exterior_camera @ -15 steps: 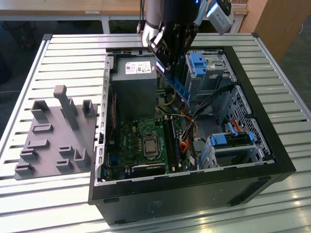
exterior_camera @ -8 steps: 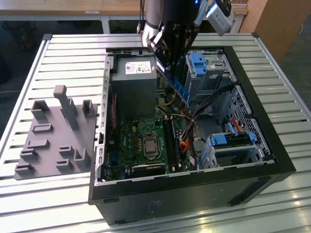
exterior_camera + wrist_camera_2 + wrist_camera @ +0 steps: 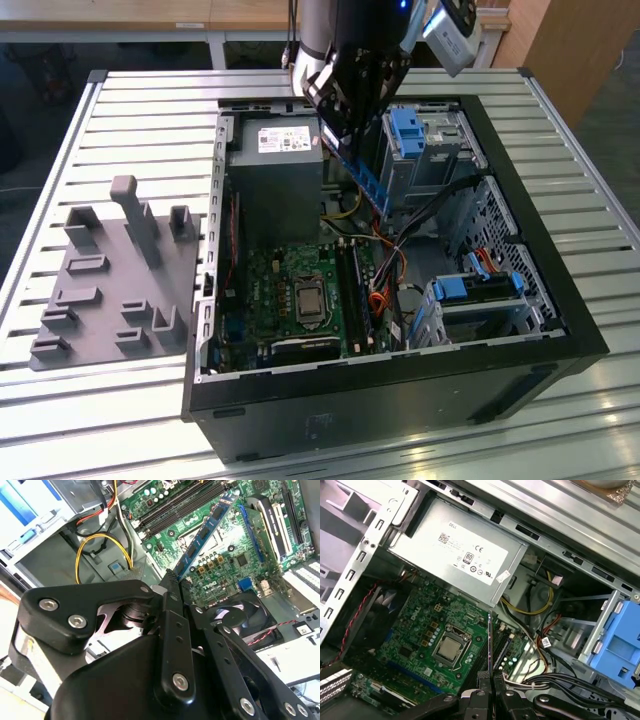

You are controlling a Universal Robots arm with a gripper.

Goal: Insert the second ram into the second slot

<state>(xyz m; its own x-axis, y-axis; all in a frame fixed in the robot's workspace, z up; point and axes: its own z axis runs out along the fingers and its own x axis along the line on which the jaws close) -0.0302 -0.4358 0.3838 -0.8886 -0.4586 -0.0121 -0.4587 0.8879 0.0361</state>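
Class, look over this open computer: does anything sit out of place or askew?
Yes. The second ram hangs slanted above the motherboard, clamped at one end by the gripper, not seated in any slot.

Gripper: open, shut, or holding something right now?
Gripper: shut on the long, thin dark-blue ram stick with black chips, held over the green motherboard.

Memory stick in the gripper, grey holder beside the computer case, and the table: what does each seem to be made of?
The memory stick, clamped in the gripper: dark-blue circuit board, semi-gloss, with black chips. The grey holder: matte, uniform grey, probably moulded or printed plastic. The table: ribbed pale metal, likely aluminium, with a soft sheen.
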